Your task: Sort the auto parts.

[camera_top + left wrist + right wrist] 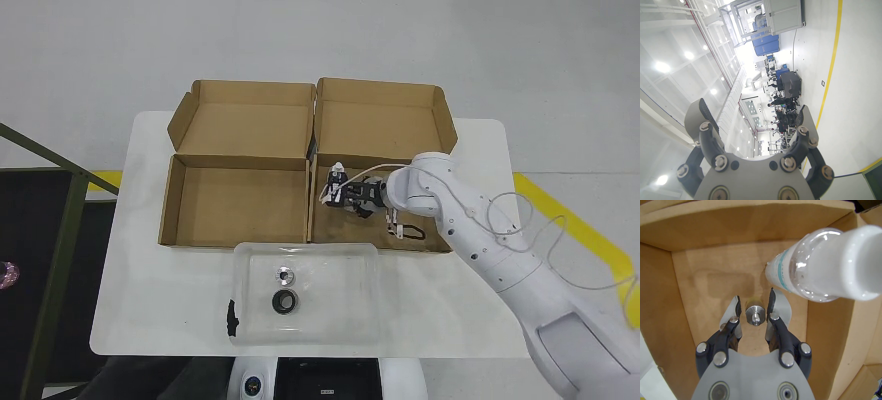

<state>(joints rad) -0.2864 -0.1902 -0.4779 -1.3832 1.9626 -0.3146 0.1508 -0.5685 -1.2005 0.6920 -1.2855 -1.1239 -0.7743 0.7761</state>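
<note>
Right wrist view: metal part (755,313) between right fingers (771,300), stud toward wrist — narrow gaps, ungripped; left fingers (705,111) spread, empty.

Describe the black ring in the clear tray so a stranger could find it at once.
On the white table, a clear tray sits in front of the cardboard boxes. Two small parts lie inside; the ring is the black one nearer the robot, unlike the shiny silver piece beside it.
</note>
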